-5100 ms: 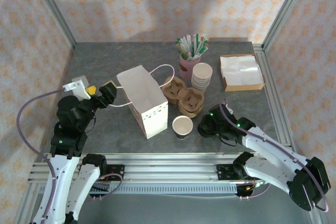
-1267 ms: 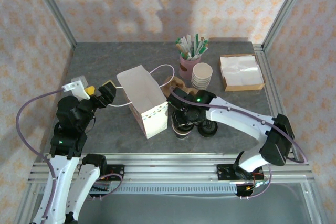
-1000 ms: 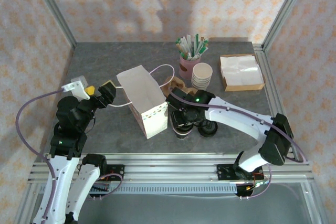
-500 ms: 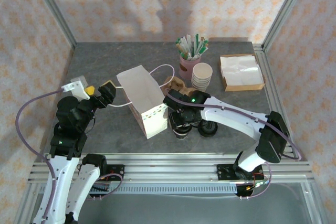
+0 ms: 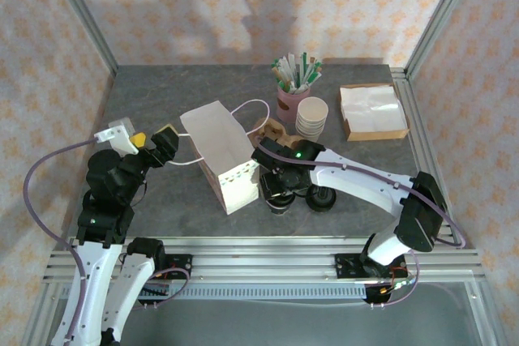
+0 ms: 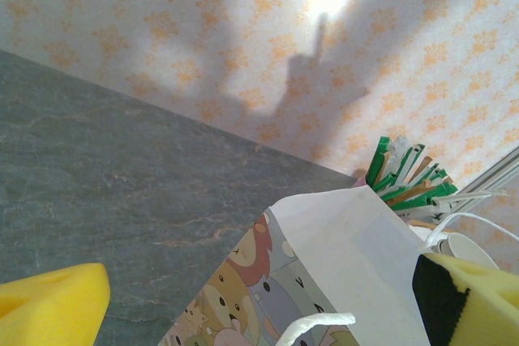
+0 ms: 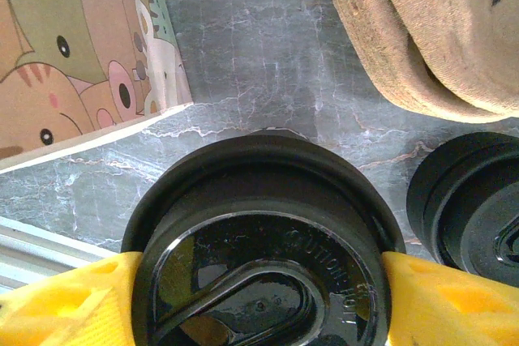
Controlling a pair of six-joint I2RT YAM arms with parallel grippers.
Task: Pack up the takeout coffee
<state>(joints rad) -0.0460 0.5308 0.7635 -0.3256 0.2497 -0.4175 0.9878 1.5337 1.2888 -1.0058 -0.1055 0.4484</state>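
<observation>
My right arm reaches out from its base at the near right corner and bends at the elbow over the right side of the bench (image 5: 162,95). From there it comes back to the left, so the forearm slants back over the bench toward the paper bag. The wrist is turned down, and the right tool (image 5: 280,192) points straight at the bench surface. This tool is clenched on the takeout coffee (image 7: 259,241): in the right wrist view one yellow pad (image 7: 73,301) presses the black dome lid on one side, and the other pad presses the opposite side.

The takeout coffee stands on the bench, near the front, just beside the near right corner of the paper bag (image 5: 223,155). It is upright, with its long axis vertical and the lid facing up toward the wrist camera. I cannot see the cup body well, because the lid and the tool cover it. A second black lid (image 7: 470,200) lies just to the right of it, and the brown pulp carrier (image 7: 438,30) is behind.

My left arm stands at the left side with the forearm raised. The left tool (image 5: 162,142) points toward the paper bag. It is released, the fingers wide apart, and it grasps nothing.
</observation>
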